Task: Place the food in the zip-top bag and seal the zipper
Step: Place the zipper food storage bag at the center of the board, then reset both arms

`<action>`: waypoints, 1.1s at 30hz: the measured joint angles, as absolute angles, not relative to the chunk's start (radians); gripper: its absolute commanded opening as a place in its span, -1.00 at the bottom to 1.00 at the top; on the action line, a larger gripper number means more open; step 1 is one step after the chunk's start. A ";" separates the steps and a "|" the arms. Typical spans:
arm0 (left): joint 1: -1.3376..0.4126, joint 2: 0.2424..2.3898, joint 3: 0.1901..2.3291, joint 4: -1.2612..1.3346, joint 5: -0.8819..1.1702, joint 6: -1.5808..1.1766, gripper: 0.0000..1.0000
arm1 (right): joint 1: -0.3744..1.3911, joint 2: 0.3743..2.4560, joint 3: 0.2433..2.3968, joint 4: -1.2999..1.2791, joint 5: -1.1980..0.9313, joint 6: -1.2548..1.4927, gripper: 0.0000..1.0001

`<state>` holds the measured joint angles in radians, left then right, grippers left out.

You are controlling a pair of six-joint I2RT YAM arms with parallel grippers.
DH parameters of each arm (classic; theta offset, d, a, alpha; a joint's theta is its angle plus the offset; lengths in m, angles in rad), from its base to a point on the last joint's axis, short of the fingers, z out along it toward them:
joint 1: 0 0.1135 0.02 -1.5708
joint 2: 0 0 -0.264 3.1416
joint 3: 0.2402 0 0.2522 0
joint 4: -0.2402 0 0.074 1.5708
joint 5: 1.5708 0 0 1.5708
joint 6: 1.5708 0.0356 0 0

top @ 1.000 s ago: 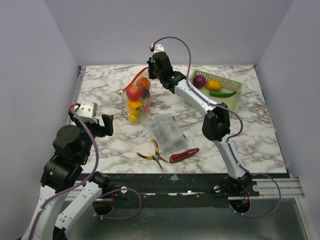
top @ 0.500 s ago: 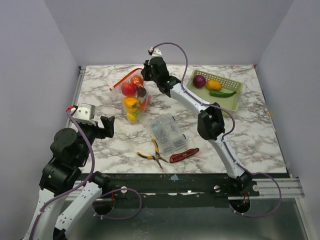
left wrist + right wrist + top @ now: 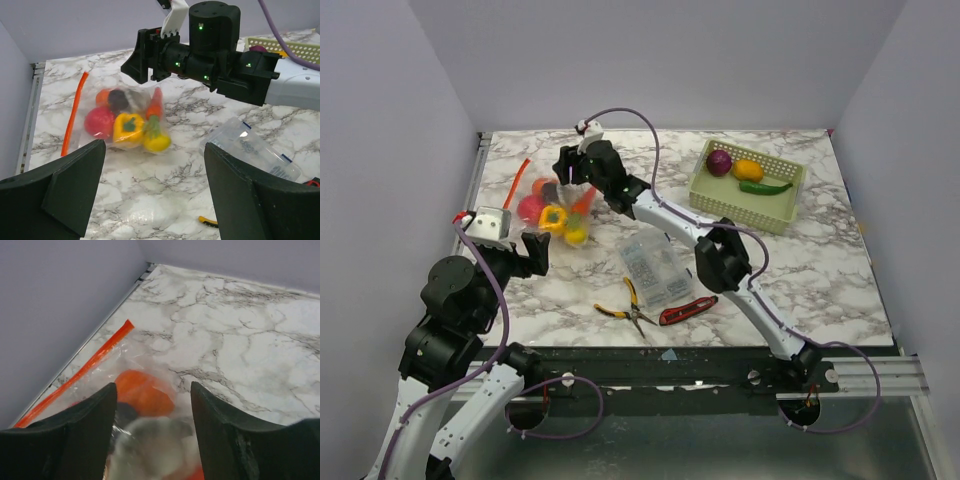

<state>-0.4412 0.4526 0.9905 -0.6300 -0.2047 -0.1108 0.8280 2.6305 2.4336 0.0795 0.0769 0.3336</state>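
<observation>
The zip-top bag (image 3: 102, 102) lies on the bench (image 3: 200, 107) at its back left, with the food (image 3: 129, 127) inside in red, yellow, orange and dark purple. The zipper (image 3: 74, 112) runs along its left edge. The right gripper (image 3: 152, 392) hovers just over the bag — fingers spread, gripping nothing. The left gripper (image 3: 154, 147) hangs nearer — wide open, empty, apart from the bag.

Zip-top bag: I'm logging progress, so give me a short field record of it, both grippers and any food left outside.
bag: soft clear plastic zip-top bag, flat on the marble table, toy food inside
zipper: orange-red strip along its mouth; seal unclear
right gripper: open, over the bag
left gripper: open, empty
outside: purple onion, orange fruit, green pepper in pale green basket
</observation>
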 measured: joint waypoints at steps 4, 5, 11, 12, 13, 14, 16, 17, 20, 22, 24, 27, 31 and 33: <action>-0.441 0.453 0.991 -0.630 -0.204 -0.111 0.64 | 0.814 2.544 2.346 0.025 0.123 0.260 0.62; -0.441 0.453 0.991 -0.630 -0.204 -0.111 0.64 | 0.810 2.502 2.304 0.004 0.134 0.241 0.64; -0.441 0.453 0.991 -0.626 -0.197 -0.113 0.67 | 0.793 2.082 1.880 -0.064 0.207 0.137 0.99; -0.441 0.452 0.992 -0.623 -0.197 -0.113 0.68 | 0.793 1.994 1.798 -0.065 0.218 0.127 0.99; -0.441 0.452 0.993 -0.621 -0.197 -0.113 0.69 | 0.793 1.902 1.713 -0.064 0.232 0.116 0.99; -0.441 0.451 0.993 -0.614 -0.197 -0.113 0.72 | 0.794 1.809 1.629 -0.061 0.248 0.107 0.99; -0.441 0.447 0.996 -0.601 -0.198 -0.113 0.80 | 0.796 1.623 1.464 -0.050 0.286 0.098 0.99; -0.441 0.445 0.998 -0.593 -0.199 -0.115 0.86 | 0.797 1.530 1.383 -0.047 0.305 0.095 0.99; -0.441 0.439 1.006 -0.561 -0.217 -0.133 0.96 | 0.799 1.267 1.195 -0.060 0.373 0.099 0.99; -0.441 0.436 1.008 -0.539 -0.229 -0.147 0.97 | 0.799 1.114 1.124 -0.086 0.414 0.114 0.99; -0.441 0.429 1.008 -0.517 -0.245 -0.163 0.97 | 0.799 0.977 1.089 -0.125 0.450 0.131 0.99; -0.441 0.415 1.007 -0.489 -0.267 -0.183 0.97 | 0.799 0.814 1.082 -0.199 0.503 0.149 0.99; -0.441 0.380 0.997 -0.442 -0.299 -0.212 0.97 | 0.798 0.677 1.093 -0.312 0.605 0.192 0.99; -0.441 0.361 0.990 -0.420 -0.311 -0.223 0.97 | 0.799 0.648 1.095 -0.371 0.645 0.220 0.99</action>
<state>-0.4408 0.3614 0.9897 -0.4198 -0.3115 -0.2230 0.7986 0.6479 1.0950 -0.3710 0.6445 0.2199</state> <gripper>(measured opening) 0.982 0.994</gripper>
